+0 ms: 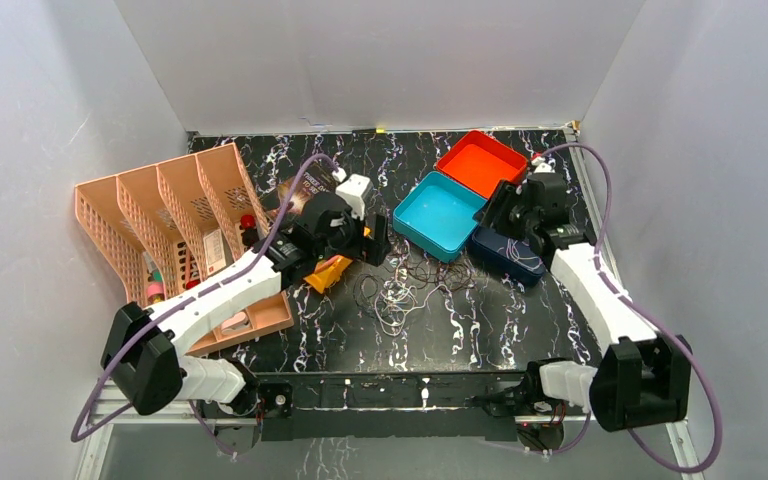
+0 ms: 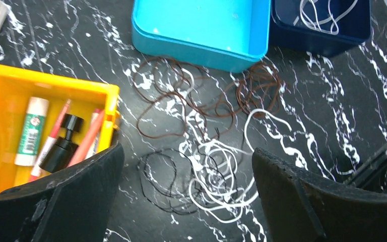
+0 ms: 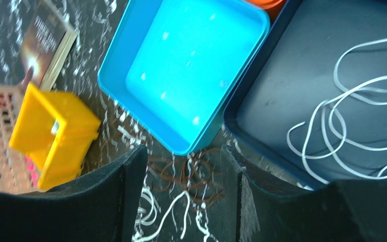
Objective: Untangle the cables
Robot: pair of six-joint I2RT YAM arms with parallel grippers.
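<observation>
Right beneath the left gripper (image 2: 186,159), between its widely spread fingers, lies the near end of the cables (image 2: 201,166): black and white loops knotted over one another on the table (image 2: 332,111). Nothing sits in those jaws. Just past the fingertips the heap carries on as brown loops, ending at the wall of the teal tray (image 2: 201,30); whether they touch it I cannot tell. So the heap's longer run heads straight away from this gripper toward that tray, though no single strand points any one way, since all of them curl. Close on the gripper's left stands the yellow bin (image 2: 45,91), apart from the wires. Farther off, the right gripper (image 3: 184,166) hangs over the meeting edges of the teal tray and the navy tray (image 3: 252,101), fingers parted around nothing, brown loops showing on the table past its tips. One white cable (image 3: 352,116) lies separate, coiled inside the navy tray. By my reckoning the left arm is nearer the tangle.
</observation>
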